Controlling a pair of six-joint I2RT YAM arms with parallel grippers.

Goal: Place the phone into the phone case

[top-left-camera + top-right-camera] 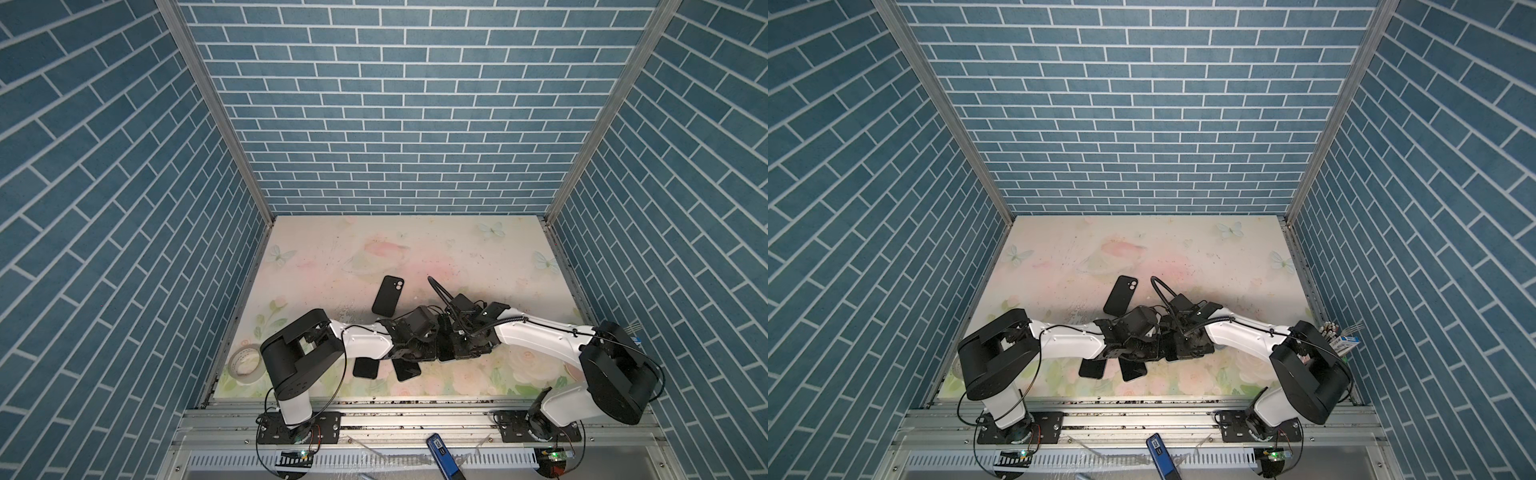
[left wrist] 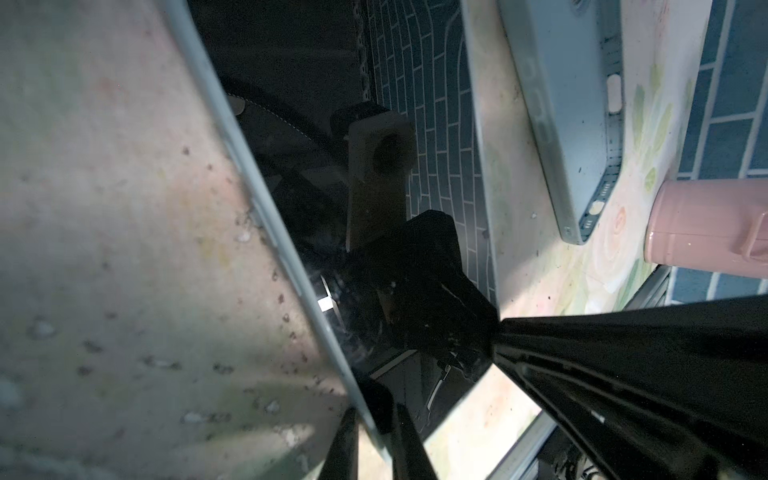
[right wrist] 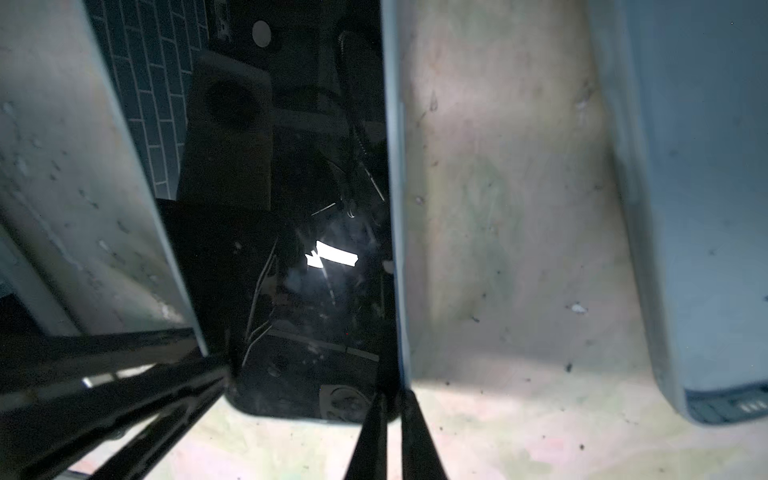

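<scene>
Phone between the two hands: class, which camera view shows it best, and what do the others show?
The right wrist view: the phone fills the middle, black screen and pale rim clear. The left wrist view shows the screen slanted, partly covered. In both top views it is almost hidden.

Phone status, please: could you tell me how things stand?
Shut on phone: right gripper. Still part open: left gripper. On table, apart: phone case. Nothing lies between.

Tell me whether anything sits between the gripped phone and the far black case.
Nothing visible does. The right gripper pinches the phone, the left gripper is still part open; the black case lies flat beyond them, with bare table between.
</scene>
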